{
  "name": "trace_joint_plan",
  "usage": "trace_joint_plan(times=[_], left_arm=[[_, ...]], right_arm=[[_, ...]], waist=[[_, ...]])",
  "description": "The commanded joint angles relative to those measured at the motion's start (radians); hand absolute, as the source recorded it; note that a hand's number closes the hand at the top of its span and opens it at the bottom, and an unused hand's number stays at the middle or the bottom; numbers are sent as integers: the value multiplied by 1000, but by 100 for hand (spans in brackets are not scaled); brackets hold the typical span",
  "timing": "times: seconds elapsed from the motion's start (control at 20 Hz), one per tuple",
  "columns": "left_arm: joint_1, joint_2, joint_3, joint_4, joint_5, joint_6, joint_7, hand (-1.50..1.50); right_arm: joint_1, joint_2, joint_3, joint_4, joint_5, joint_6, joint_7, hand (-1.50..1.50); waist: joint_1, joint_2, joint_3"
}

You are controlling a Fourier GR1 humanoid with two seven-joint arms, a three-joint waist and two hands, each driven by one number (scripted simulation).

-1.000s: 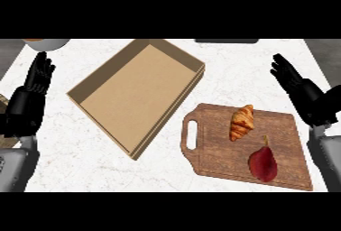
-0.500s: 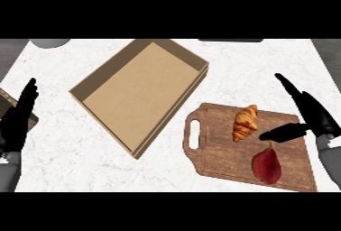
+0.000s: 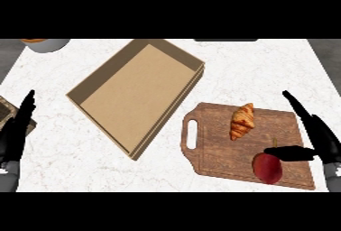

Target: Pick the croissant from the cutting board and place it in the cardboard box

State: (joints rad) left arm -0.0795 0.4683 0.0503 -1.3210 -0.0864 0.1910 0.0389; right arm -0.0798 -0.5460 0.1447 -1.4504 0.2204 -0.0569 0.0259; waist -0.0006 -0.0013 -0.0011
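A golden croissant (image 3: 241,121) lies on the upper middle of the wooden cutting board (image 3: 220,153), which has a handle slot on its left side. The shallow cardboard box (image 3: 136,94) sits tilted to the board's upper left, with nothing inside. My right hand (image 3: 318,135) hovers over the board's right edge, edge-on, fingers straight and thumb pointing left above a red fruit; it stands to the right of the croissant and apart from it. My left hand (image 3: 17,131) stays at the far left edge, fingers straight and holding nothing.
A dark red fruit (image 3: 268,167) with a stem lies on the board's lower right, just under my right thumb. A bowl (image 3: 44,43) shows at the top left corner. A dark object peeks in at the left edge.
My right hand has turned edge-on and come in over the board's right edge, thumb out toward the red fruit. The left hand also turned edge-on. Croissant and box have not moved.
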Motion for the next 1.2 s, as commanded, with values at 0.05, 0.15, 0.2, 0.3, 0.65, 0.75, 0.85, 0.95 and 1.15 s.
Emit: trace_joint_plan(times=[0.05,0.15,0.2,0.3,0.65,0.75,0.85,0.95,1.15], left_arm=[[-26,-7,3,5,-14,2,39,0],[-6,-10,-7,-3,-17,-1,4,0],[-51,10,0,7,-14,-18,37,0],[-16,6,2,-18,-6,-27,37,0],[-55,-12,1,-4,-24,-18,41,0],[-46,-30,-19,-43,-48,1,86,0],[-24,-16,7,-21,-33,-29,57,0],[-55,-52,-6,-12,-62,3,53,0],[-12,-41,27,-3,-51,-34,28,0]], right_arm=[[-54,-116,32,-30,123,74,83,-150],[-129,-198,73,0,152,200,185,-150],[-160,-214,103,-35,150,269,246,-150],[-189,-229,108,-4,136,350,259,-150],[-408,-140,235,132,145,628,473,-150],[-433,-79,252,211,166,640,471,-150],[-491,-38,222,226,140,712,535,-150],[-542,3,213,328,178,708,521,-150],[-546,53,227,398,263,710,512,-150]], waist=[[2,1,0],[24,3,-1],[19,3,-2],[20,2,0],[30,8,0],[25,6,1],[16,3,1],[16,5,1],[13,3,1]])
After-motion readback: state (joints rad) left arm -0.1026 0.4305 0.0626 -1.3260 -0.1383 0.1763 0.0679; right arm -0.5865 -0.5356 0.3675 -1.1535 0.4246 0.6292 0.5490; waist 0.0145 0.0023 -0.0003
